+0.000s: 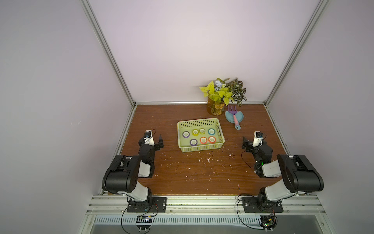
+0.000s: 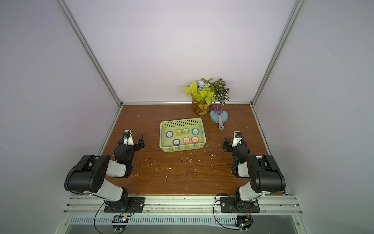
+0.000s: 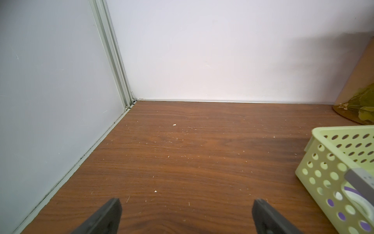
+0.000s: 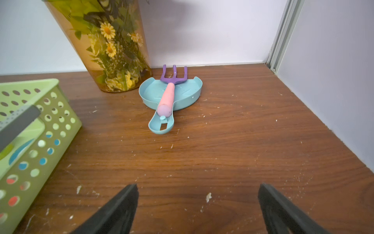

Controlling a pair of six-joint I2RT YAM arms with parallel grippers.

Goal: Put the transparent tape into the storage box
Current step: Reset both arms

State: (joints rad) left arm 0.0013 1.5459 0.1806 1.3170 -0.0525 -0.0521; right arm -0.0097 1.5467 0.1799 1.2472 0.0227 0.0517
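Green plastic, pale and dotted with holes: the storage box (image 1: 199,149) sits near the middle of the brown wooden counter (image 1: 192,174), with its long sides running across. Seven tape rolls (image 1: 203,140) lie flat on its floor in two rows, four at the back and three at the front, none stacked. Their rings are purple, yellow, teal and orange. The clear-looking roll (image 1: 202,131) is in the back row, close against the yellow one; I cannot tell whether they touch.

To the left of the box, and apart from it, the left end effector (image 1: 160,141) is held low over the counter. Its fingers are spread wide with only bare wood between them. The right end effector (image 1: 245,142) is on the opposite side, further from the box, also spread wide and holding nothing. Both arms are folded back toward their bases at the front rail.

Against the back wall stands an amber vase (image 1: 216,109) full of leafy stems. Just beside it lies a blue dustpan (image 4: 149,93), and a small rake (image 4: 168,95) with purple tines and a pink handle rests in it. White flecks are scattered over the wood in front of the box.
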